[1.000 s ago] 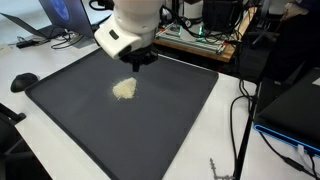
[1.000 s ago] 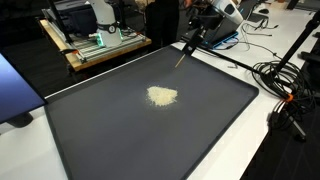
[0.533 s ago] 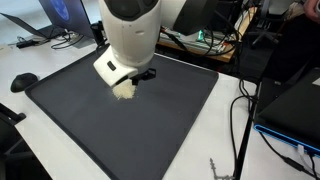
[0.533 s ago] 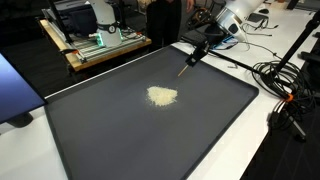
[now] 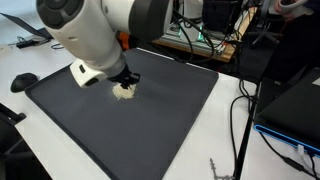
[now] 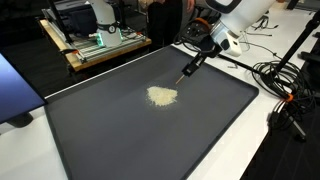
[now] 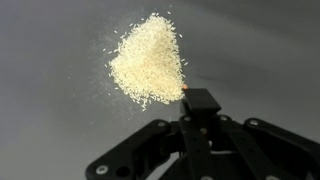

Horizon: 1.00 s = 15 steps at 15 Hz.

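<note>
Tool (image 7: 198, 128) is clenched on a thin orange-brown stick (image 7: 200, 102). The stick's tip is just beside the pale grain pile (image 7: 147, 60). Pile sits around the middle of the dark mat (image 6: 120, 130) on the white worktop (image 6: 255, 150).

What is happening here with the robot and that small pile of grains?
The robot's hand is shut on a thin orange-brown stick, held slanting over a dark mat. A small pile of pale grains lies on the mat, and the stick's tip is close to its edge. I cannot tell whether it touches the grains.
</note>
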Tool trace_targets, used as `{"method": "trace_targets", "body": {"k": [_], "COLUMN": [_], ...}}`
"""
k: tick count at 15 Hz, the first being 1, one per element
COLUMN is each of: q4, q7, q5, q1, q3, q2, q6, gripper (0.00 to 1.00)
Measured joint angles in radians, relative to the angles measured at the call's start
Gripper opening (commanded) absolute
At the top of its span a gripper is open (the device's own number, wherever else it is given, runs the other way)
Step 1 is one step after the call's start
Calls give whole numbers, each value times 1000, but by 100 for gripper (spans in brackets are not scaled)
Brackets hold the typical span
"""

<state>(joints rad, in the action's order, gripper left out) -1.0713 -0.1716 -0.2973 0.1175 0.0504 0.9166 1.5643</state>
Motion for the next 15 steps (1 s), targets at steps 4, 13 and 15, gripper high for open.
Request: {"method": "trace_targets", "body": {"k": [4,13,15], "q4": [7,-46,-88], "q7": [-1,4,6], "q5": [75,199,217], "q1": [-74,-184,-197], "q3": [-1,-6,-8], "q2": [-4,-65,-96], "q6": [36,121,129], "gripper": [3,3,3]}}
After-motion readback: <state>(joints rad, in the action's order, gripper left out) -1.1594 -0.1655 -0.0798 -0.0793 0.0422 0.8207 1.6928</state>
